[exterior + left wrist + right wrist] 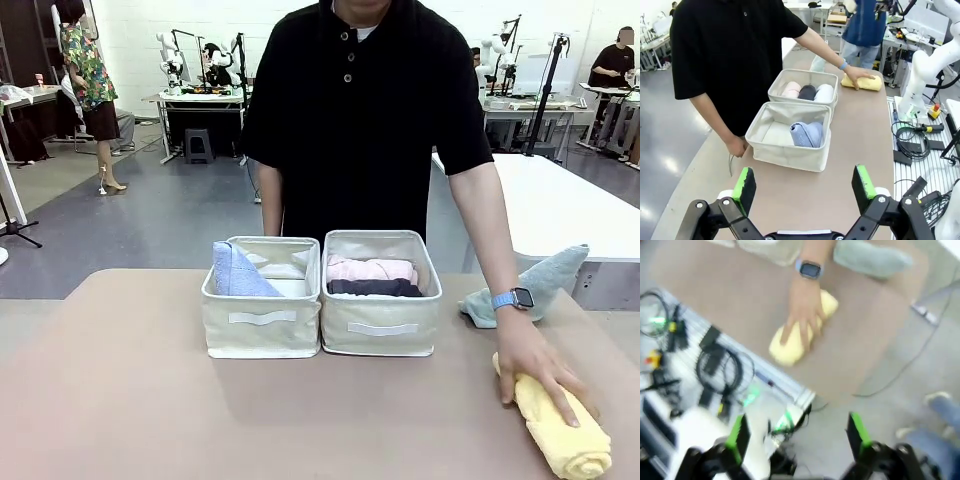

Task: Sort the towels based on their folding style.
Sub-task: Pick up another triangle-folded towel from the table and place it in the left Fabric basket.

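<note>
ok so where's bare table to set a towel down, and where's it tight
Free: the wide table strip on the robot's side of the left bin and right bin, and the stretch left of the left bin. Crowded: the right end, where the person's hand lies on the yellow towel, teal towel behind it.

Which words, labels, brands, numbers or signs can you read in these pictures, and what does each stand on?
None readable.
Front strips on the left bin and right bin: blank.
Person's watch: screen too small to read.
Background benches: nothing legible.
</note>
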`<state>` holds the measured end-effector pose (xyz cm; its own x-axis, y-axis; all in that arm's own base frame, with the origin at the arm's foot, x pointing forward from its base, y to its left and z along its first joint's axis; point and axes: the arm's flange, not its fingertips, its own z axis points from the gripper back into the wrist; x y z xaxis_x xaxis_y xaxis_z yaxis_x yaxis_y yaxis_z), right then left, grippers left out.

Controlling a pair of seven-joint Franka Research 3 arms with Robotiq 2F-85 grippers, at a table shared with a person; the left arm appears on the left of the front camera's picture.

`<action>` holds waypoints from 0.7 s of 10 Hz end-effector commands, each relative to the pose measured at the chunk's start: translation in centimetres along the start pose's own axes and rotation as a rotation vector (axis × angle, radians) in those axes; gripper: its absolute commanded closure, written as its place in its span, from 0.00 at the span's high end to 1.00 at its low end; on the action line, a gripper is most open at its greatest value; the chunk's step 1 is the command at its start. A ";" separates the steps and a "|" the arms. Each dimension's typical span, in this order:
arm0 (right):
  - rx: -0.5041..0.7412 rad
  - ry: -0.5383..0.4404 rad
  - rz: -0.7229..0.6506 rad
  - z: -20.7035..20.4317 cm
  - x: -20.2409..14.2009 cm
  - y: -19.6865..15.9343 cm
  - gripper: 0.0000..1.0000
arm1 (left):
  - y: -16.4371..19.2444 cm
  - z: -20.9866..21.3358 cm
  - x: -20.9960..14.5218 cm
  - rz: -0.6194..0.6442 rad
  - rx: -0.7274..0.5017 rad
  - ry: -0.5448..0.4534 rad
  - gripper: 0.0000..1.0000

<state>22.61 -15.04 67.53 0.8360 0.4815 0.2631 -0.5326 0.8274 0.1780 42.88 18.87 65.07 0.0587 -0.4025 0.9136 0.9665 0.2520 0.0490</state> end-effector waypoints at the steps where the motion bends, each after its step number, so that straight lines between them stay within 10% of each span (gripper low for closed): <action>1: 0.018 0.007 0.025 4.1 -3.6 -1.7 1.00 | -0.3 -0.1 0.1 0.001 0.013 0.002 1.00; 7: 0.083 -0.005 0.057 2.9 -3.6 -2.3 1.00 | -0.3 -0.1 0.1 0.001 0.013 0.002 1.00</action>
<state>20.52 -19.66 69.11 0.8037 0.5372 0.2558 -0.5906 0.7726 0.2329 42.88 18.82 65.08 0.0584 -0.4031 0.9133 0.9666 0.2515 0.0492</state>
